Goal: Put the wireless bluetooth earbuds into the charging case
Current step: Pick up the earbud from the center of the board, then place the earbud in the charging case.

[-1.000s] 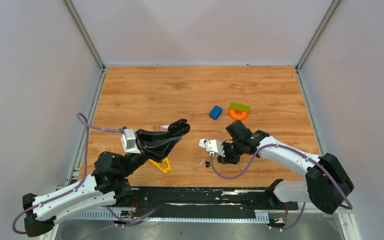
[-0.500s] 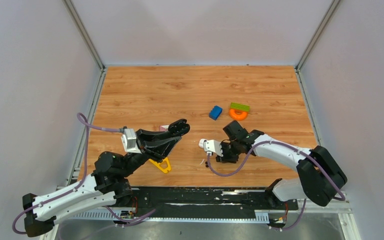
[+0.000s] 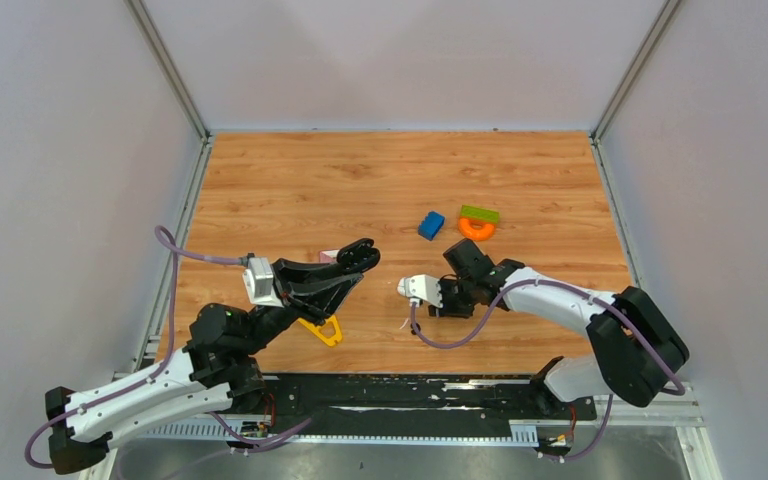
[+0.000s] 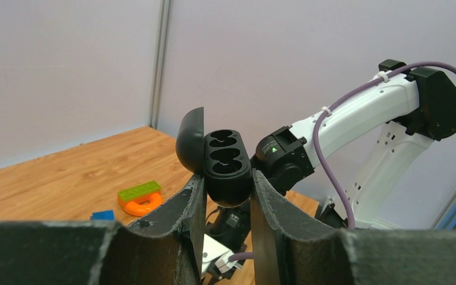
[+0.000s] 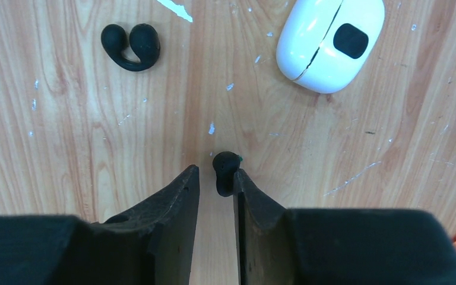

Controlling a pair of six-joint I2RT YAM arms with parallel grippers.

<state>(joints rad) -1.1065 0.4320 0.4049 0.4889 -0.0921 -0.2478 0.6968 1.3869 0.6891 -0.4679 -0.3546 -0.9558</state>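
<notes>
**Inspector:** Wood-grain table (image 3: 340,180) is noted, closed in by pale walls (image 3: 400,60). How is the left gripper (image 4: 228,189) found?

**Assessor:** It is found raised off the table. Both fingers are pressed against the sides of a black charging case (image 4: 227,166) at centre frame of the left wrist view. The lid is swung open toward the left of frame, and two moulded sockets are exposed.

**Inspector:** And the right gripper (image 5: 216,174)?

**Assessor:** It is held low over the wood with its fingers narrowly parted. A small black earbud (image 5: 225,169) is seen at the fingertips, lower centre of the right wrist view. It is touched by the finger on the right of frame, and a strip of bare wood is seen between it and the other finger. No pinch is recorded.

**Inspector:** Other items?

**Assessor:** A C-shaped earbud (image 5: 130,44), also black, is logged at upper left of that view. A white case (image 5: 331,44) with a black oval patch is logged at upper right. In the overhead view, right of centre, a blue block (image 3: 431,224) is noted near a green block (image 3: 479,213) that touches an orange ring (image 3: 476,229). A yellow piece (image 3: 322,330) is partly covered by the left arm.
</notes>
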